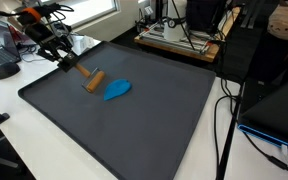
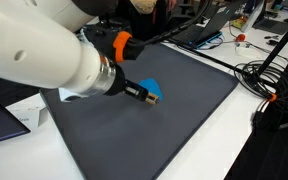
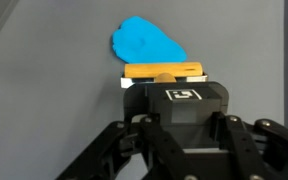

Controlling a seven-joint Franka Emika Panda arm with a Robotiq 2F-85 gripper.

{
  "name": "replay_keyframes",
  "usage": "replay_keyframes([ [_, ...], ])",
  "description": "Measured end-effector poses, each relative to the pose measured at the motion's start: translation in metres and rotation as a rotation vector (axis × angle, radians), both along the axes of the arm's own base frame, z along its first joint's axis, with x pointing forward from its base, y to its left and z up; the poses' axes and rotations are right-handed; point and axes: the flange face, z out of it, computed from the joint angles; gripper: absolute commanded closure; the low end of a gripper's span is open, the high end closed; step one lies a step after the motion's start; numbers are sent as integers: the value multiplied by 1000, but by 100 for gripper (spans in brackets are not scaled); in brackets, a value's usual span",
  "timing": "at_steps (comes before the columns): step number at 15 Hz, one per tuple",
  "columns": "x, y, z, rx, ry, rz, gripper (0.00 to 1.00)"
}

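Here 1 gripper (image 1: 64, 63) clamps 1 wooden tool (image 1: 91, 81) beside 1 blue piece (image 1: 117, 90).

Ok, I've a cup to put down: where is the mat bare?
Most of the dark mat is bare: everything from the blue piece to the edge by the cables, and the near corner. It is crowded only where the gripper holds the wooden tool next to that piece.

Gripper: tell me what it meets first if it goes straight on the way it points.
The blue thing, most likely. The gripper, shut on a wooden tool, points at it across the mat; the tool's head would arrive first. How high the tool hangs is unclear.
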Motion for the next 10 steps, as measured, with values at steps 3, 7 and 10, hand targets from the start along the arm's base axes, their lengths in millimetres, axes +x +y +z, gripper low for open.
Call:
replay_keyframes([
  [3,0,-2,-4,7,8,-8,77],
  [7,1,0,1,5,14,5,77],
  [10,3,1,20,-29,-4,24,77],
])
